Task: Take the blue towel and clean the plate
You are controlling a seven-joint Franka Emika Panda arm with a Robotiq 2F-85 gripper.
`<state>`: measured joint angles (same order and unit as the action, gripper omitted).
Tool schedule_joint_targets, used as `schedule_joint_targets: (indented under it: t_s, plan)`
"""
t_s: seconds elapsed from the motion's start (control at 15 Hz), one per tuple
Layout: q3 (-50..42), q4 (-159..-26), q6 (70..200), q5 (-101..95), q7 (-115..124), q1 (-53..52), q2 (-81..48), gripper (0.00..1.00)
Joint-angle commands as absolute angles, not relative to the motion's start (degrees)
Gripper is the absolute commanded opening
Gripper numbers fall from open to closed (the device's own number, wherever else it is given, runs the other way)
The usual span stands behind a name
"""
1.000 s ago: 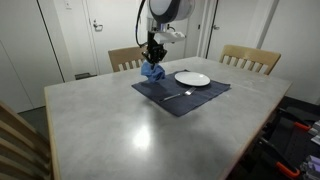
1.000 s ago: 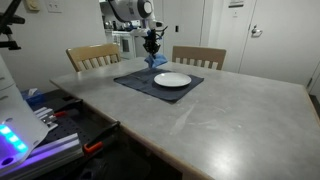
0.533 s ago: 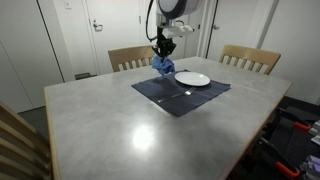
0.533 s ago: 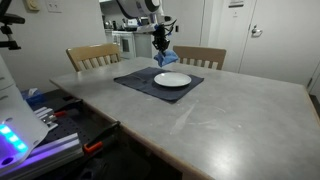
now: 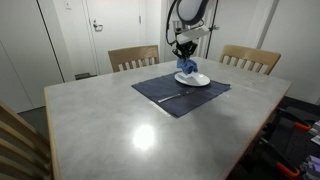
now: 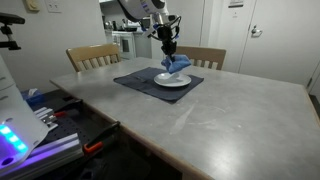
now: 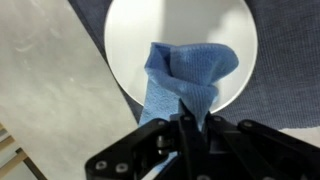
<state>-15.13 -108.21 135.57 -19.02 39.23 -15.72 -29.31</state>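
Observation:
My gripper (image 7: 187,118) is shut on the blue towel (image 7: 185,75), which hangs from the jaws over the white plate (image 7: 140,40). In both exterior views the gripper (image 5: 184,50) (image 6: 170,48) holds the towel (image 5: 186,68) (image 6: 177,65) just above the plate (image 5: 197,80) (image 6: 165,80), its lower end at or near the plate's surface. The plate sits on a dark blue placemat (image 5: 170,95) (image 6: 135,80) on the grey table (image 5: 120,130).
A fork (image 5: 172,96) lies on the placemat beside the plate. Wooden chairs (image 5: 133,58) (image 5: 250,58) stand at the table's far side. Another chair back (image 5: 15,140) is at the near corner. A cart with gear (image 6: 40,130) stands by the table edge.
My gripper has lifted the blue towel off the placemat's far corner and carried it sideways until it hangs over the plate.

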Motion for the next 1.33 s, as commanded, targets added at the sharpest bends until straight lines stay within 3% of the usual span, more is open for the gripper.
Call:
schedule_joint_targets:
  t_s: [0.0, 0.27, 0.87, 1.27]
  plan:
    - [-16.78, -113.03, 128.49, -26.17, 49.59, -17.44, -24.08, 0.02]
    - [-13.21, -111.97, 118.7, -29.75, 58.81, -16.38, -23.71, 0.02]
    - [-7.9, -109.7, 110.64, -26.19, 70.45, -13.33, -27.13, 0.02]
    - [-7.2, -107.45, 113.86, -23.44, 76.43, -11.07, -31.0, 0.02]
